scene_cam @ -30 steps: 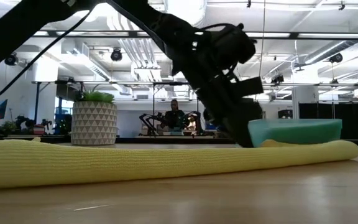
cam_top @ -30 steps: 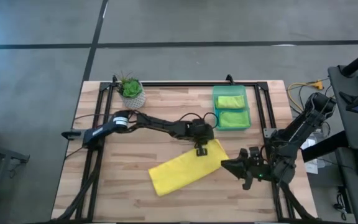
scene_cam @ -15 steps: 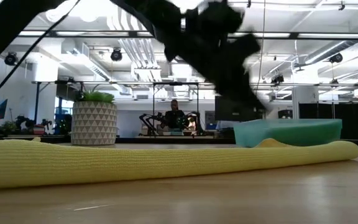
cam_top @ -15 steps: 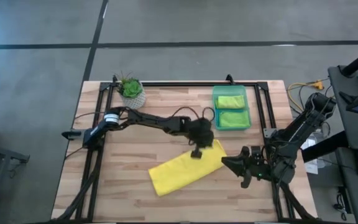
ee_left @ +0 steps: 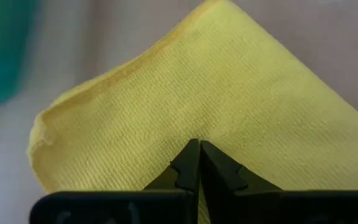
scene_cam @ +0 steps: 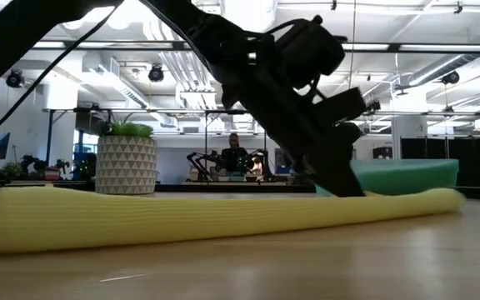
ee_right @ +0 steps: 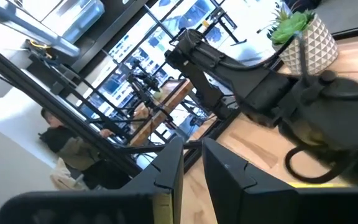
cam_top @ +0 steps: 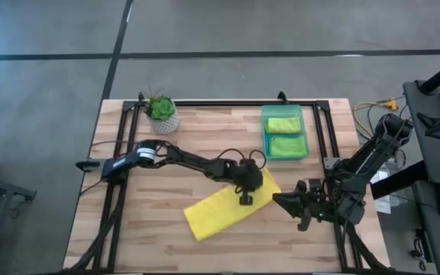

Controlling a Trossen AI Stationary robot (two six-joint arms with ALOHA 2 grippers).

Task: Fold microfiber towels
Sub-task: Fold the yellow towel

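Two green towels point(cam_top: 284, 134) were already folded in the bin point(cam_top: 303, 131). The left gripper point(cam_top: 245, 198), fingers shut, pressed on the yellow towel point(cam_top: 220, 214) right under it, still needing folds.

The desk point(cam_top: 166, 137) is being viewed from straight overhead and level from its surface; the yellow towel point(cam_top: 228, 210), closely framed by the left wrist camera, is being shared by these views.
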